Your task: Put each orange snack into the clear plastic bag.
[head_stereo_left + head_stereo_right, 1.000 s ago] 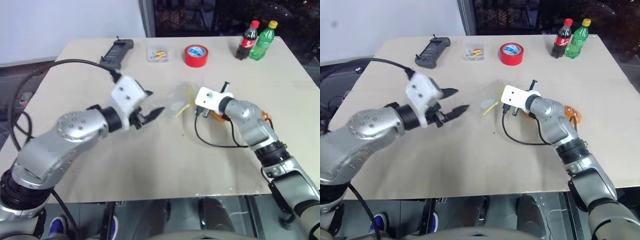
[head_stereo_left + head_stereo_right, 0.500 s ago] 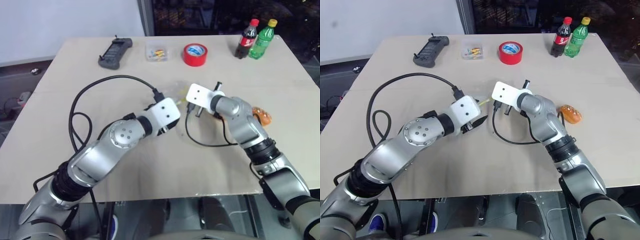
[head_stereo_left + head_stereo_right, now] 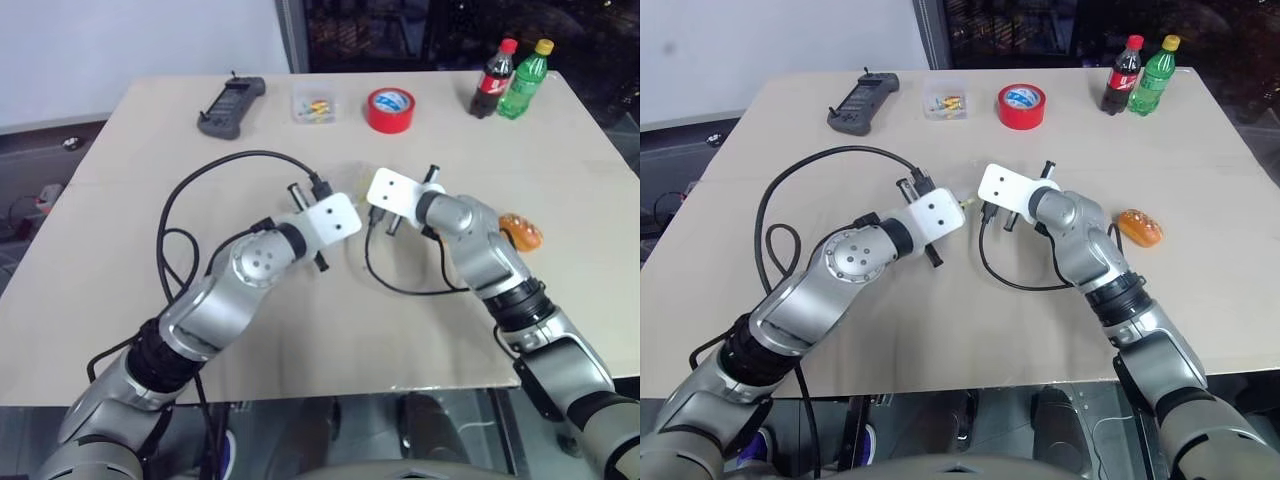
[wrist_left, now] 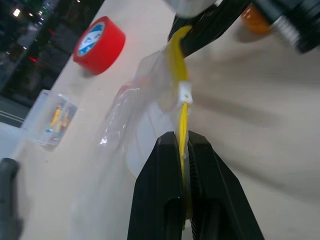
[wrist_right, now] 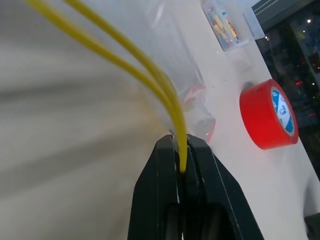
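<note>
At the centre of the head views, the left gripper (image 4: pixel 184 150) is pinching the yellow seal strip of the clear plastic bag (image 4: pixel 145 95); the right gripper (image 5: pixel 181 150) is clamping that strip's other end; one orange snack (image 3: pixel 1139 227) is lying at centre right, beside the right arm.

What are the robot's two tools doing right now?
Left tool: shut on the clear plastic bag's yellow seal strip.
Right tool: shut on that strip too.
</note>
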